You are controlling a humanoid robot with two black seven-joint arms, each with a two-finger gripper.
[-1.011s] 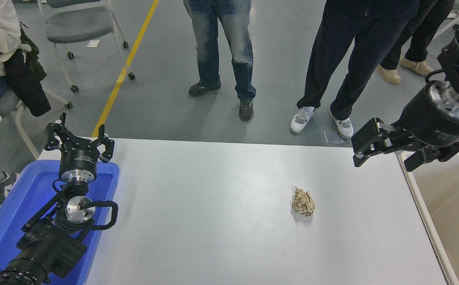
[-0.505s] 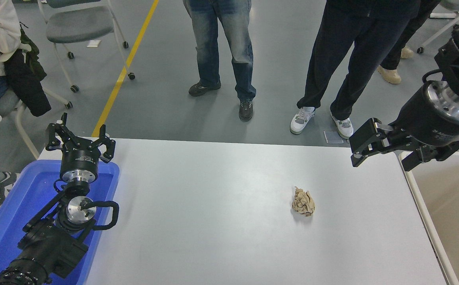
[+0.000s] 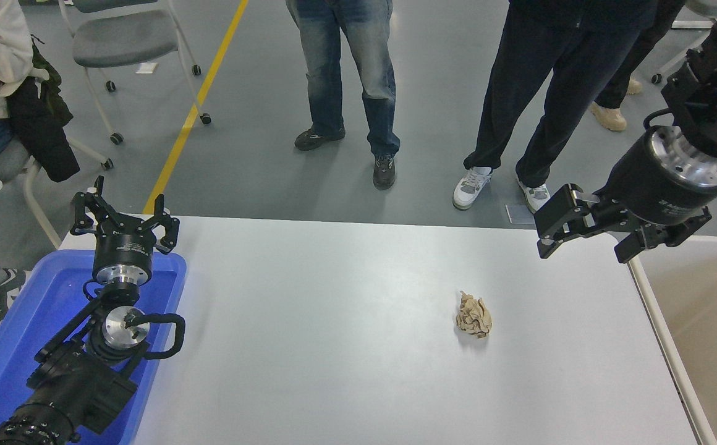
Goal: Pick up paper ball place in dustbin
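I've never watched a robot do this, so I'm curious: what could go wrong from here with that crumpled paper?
The paper ball is small, light and irregular, so the open right gripper, now well above and behind it, might nudge it away rather than catch it. A weak pinch could also let it slip during the carry to the dustbin, which sits off the table's right edge, so the ball might land on the floor.

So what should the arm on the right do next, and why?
Probably swing the right gripper toward the near left and lower it over the paper ball. The gripper is open and empty, up near the table's far right corner, while the ball lies loose on the table, untouched. The dustbin beside the table can wait until the ball is held.
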